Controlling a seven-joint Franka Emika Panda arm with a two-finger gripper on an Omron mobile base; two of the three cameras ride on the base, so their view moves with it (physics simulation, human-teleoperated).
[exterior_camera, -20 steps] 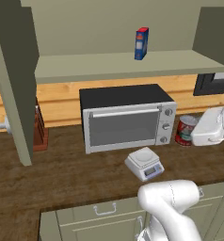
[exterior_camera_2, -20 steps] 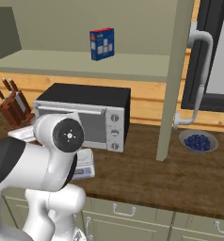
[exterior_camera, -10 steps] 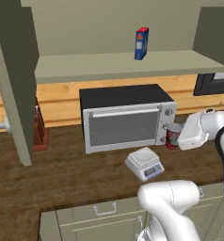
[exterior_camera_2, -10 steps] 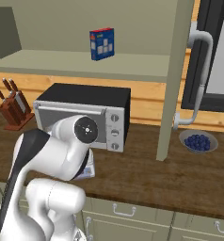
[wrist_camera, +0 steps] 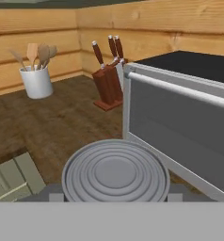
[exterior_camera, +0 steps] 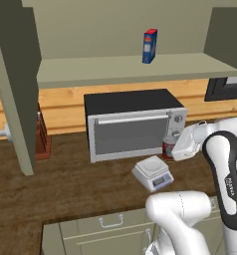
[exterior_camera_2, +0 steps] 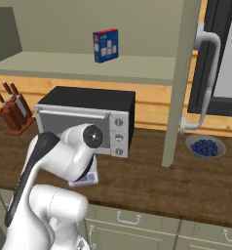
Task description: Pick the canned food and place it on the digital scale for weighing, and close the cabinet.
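Pincer (exterior_camera: 171, 149) clamped on short red-labelled silver-topped can (exterior_camera: 168, 148), held beside flat light-grey square scale (exterior_camera: 152, 173) for transfer. Olive-beige wall cabinet (exterior_camera: 16, 89) doors open, awaiting closure.

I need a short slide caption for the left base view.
Gripper holds the canned food beside the toaster oven, above the counter near the digital scale.

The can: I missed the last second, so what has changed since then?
The gripper, jaws shut on the can, has carried it a little leftward beside the toaster oven toward the scale. The scale, the blue box and the open cabinet stayed put.
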